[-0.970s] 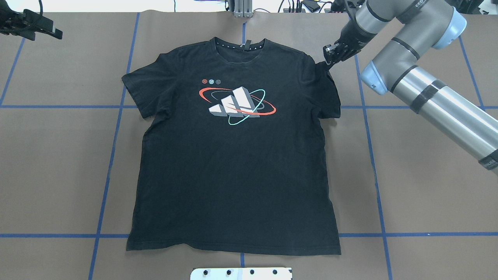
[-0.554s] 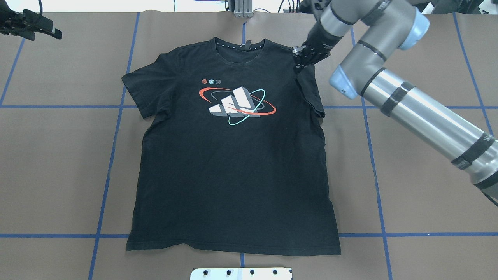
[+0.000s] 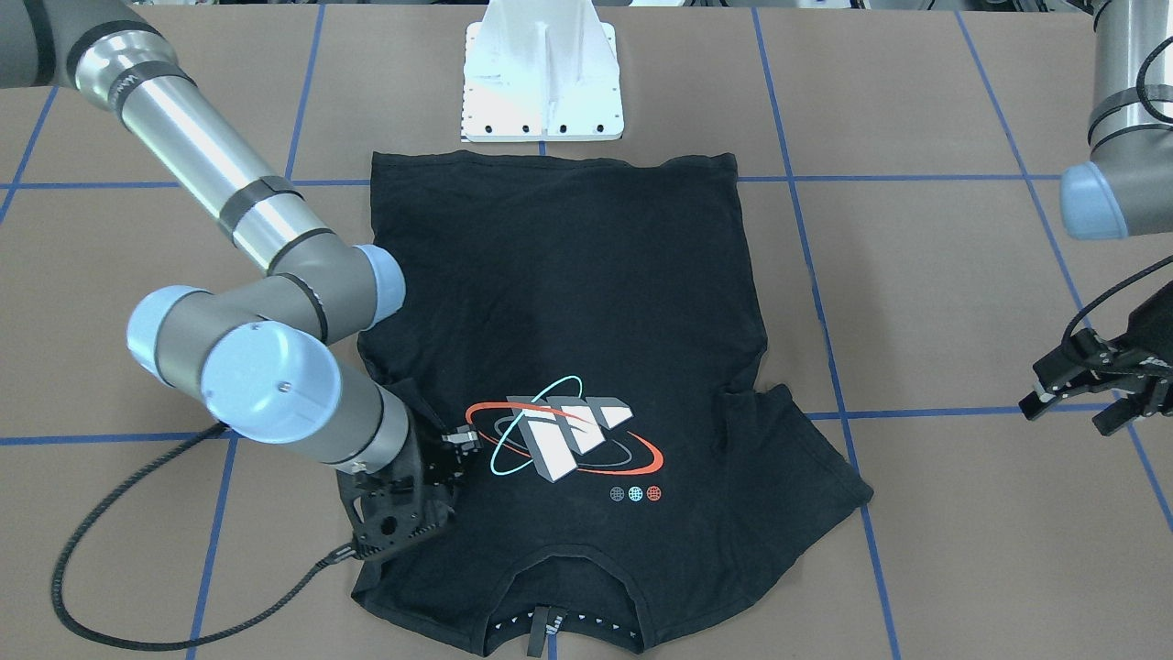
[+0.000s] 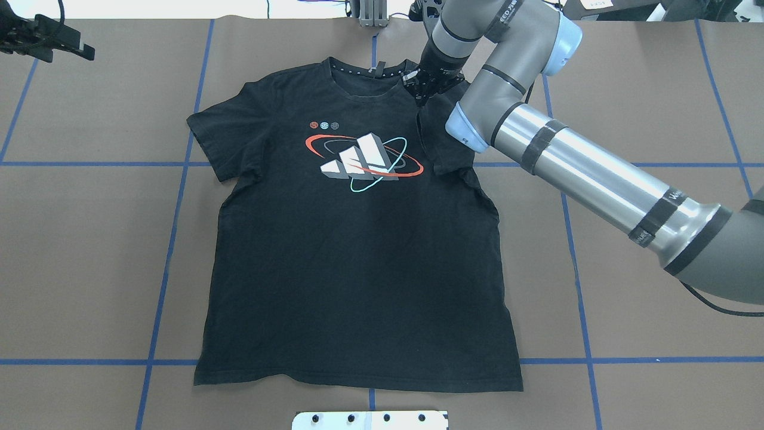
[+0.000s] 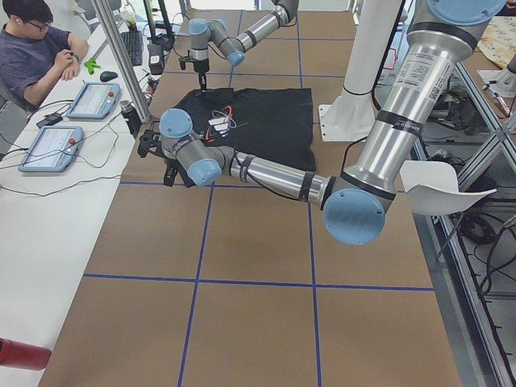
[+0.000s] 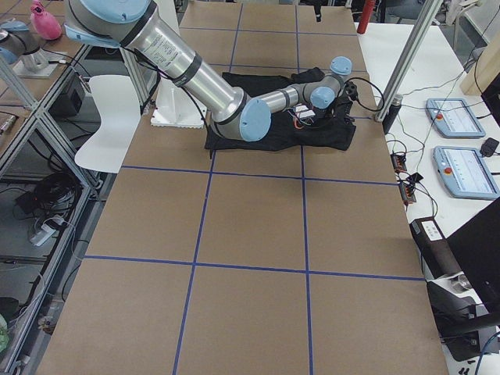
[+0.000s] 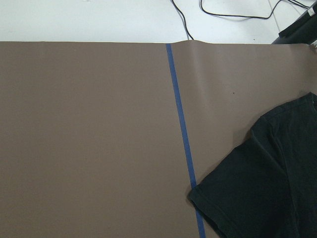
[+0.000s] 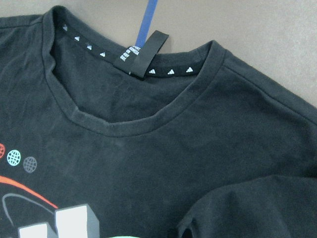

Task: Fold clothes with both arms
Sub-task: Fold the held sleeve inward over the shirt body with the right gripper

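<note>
The black T-shirt (image 4: 358, 269) lies flat on the brown table with its graphic (image 4: 364, 161) facing up and its collar (image 4: 370, 71) at the far side. My right gripper (image 4: 422, 89) hovers just right of the collar, shut on the edge of the shirt's right sleeve (image 4: 439, 143). That sleeve hangs folded inward beside the graphic. In the front-facing view the right gripper (image 3: 455, 446) sits next to the graphic. My left gripper (image 4: 77, 48) is open at the far left corner, well clear of the shirt. The left wrist view shows only the other sleeve (image 7: 257, 183).
The white pedestal base (image 4: 370, 420) stands just past the shirt's hem. Blue tape lines (image 4: 173, 239) grid the table. A black cable (image 3: 92, 587) trails from the right wrist. A person (image 5: 36, 48) sits by tablets (image 5: 93, 98) on the side bench.
My right gripper has travelled left from the shirt's outer shoulder to beside the collar, dragging the right sleeve inward over the chest. The left arm has stayed still.
</note>
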`<act>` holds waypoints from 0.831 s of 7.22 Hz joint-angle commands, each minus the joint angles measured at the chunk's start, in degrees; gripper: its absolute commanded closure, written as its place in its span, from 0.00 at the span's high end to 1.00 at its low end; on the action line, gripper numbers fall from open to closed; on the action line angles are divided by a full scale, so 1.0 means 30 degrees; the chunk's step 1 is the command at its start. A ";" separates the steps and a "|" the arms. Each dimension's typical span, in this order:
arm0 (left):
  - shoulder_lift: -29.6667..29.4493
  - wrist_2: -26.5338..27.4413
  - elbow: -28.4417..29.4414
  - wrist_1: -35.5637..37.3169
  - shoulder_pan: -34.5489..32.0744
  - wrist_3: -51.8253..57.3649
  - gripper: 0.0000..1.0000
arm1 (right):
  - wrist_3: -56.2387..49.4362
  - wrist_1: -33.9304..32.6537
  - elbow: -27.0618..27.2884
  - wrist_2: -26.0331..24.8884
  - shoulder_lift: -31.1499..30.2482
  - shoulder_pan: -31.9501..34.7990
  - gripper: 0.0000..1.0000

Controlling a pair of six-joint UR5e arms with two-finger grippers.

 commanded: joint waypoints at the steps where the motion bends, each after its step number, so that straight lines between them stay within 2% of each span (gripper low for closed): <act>1: -0.0023 0.0002 -0.0001 0.0000 0.0000 -0.0001 1.00 | 0.0034 0.0023 -0.1226 -0.1533 0.1072 -0.0404 0.00; 5: -0.0052 0.0002 -0.0001 0.0000 -0.0059 -0.0030 1.00 | 0.0063 0.0170 -0.1347 -0.2067 0.1399 -0.1227 0.00; 6: -0.0052 -0.0027 -0.0001 0.0000 -0.0059 -0.0030 1.00 | 0.0063 0.0170 -0.1347 -0.2067 0.1399 -0.1228 0.39</act>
